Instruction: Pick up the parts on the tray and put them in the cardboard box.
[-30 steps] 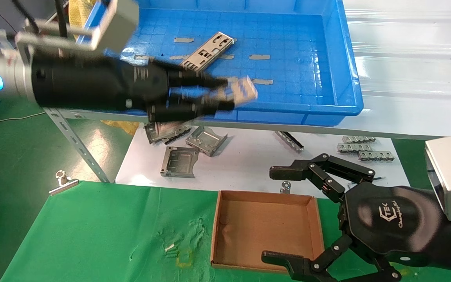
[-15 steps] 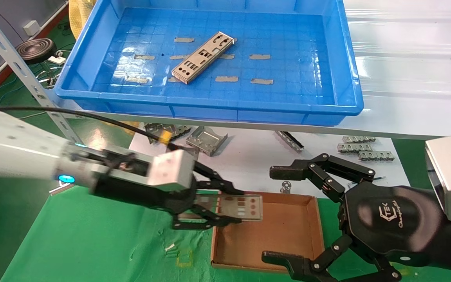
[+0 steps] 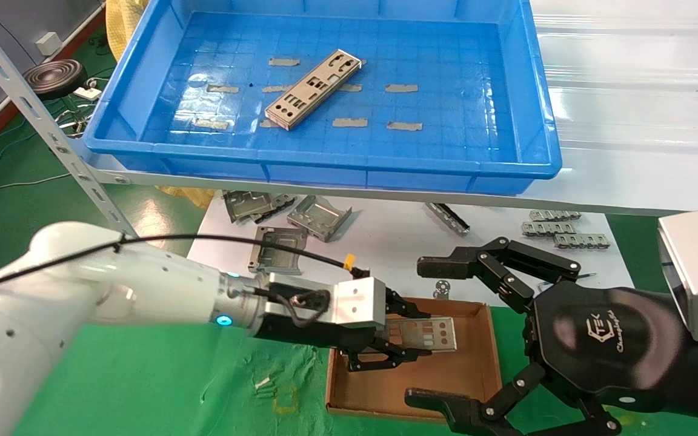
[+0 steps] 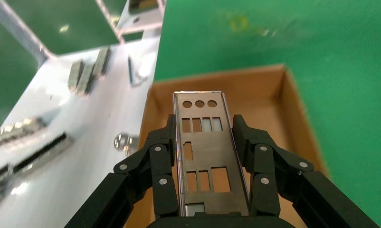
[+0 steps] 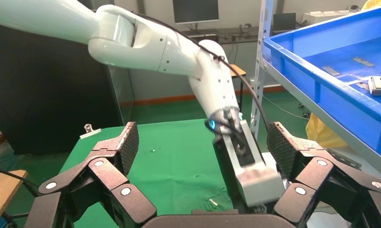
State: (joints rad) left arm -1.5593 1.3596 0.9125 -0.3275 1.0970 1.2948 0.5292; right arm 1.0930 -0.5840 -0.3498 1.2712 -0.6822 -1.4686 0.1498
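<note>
My left gripper (image 3: 417,334) is shut on a long silver-grey punched plate (image 3: 425,333) and holds it flat just above the floor of the brown cardboard box (image 3: 482,387). In the left wrist view the plate (image 4: 204,142) lies between the black fingers (image 4: 162,156) over the box (image 4: 293,114). A second plate (image 3: 314,88) lies slantwise in the blue tray (image 3: 506,121). My right gripper (image 3: 440,330) is open and empty, parked at the box's right side.
Folded grey brackets (image 3: 279,249) and toothed strips (image 3: 561,233) lie on the white sheet (image 3: 385,254) under the shelf. A slotted metal shelf post (image 3: 52,139) stands at the left. Green cloth (image 3: 143,375) covers the table around the box.
My left gripper carried the plate down from the tray's front edge and to the right, from the box's left rim to over its floor. The right arm has not moved.
</note>
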